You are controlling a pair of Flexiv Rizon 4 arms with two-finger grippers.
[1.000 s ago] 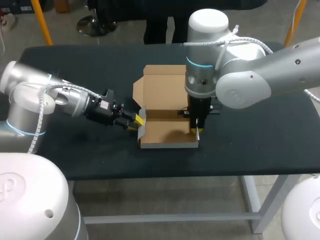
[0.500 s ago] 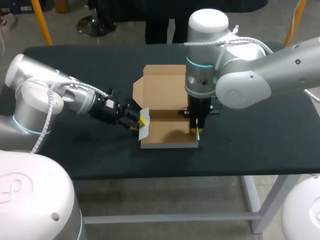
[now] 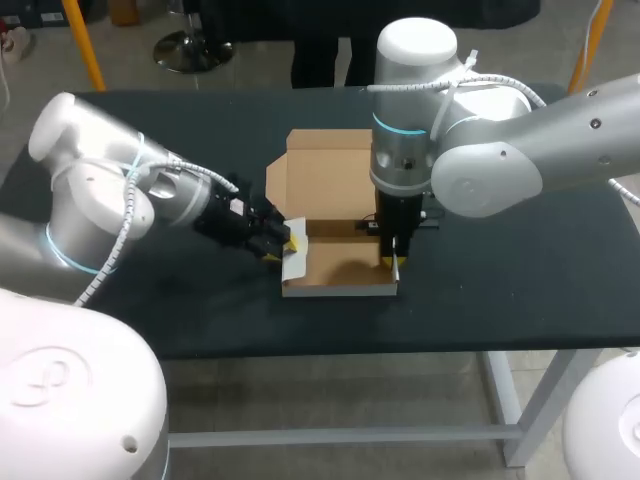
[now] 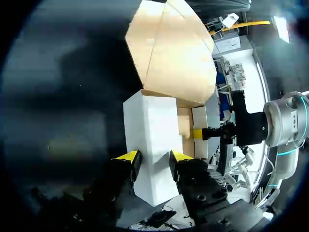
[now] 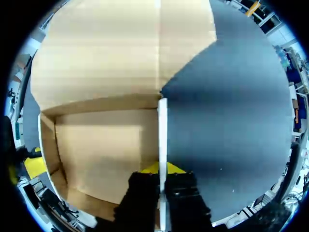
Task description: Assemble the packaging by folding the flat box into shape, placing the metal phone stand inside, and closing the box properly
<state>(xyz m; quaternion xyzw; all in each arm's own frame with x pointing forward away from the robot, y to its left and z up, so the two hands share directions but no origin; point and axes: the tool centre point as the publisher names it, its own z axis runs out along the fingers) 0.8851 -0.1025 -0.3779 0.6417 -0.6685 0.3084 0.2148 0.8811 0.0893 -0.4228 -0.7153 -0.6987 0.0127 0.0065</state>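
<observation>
Left end effector pushed the left flap of the box, tilting it inward. Right end effector clamped its right wall. Box sat on the desk between both, long axis arm-to-arm.

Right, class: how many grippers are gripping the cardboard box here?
1. The left gripper is part open around the left side flap of the box; the right gripper pinches its right side wall.

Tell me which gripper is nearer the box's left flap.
Left. The left gripper has the left flap between its fingers; the right gripper sits across the box, clamped on the right wall.
</observation>
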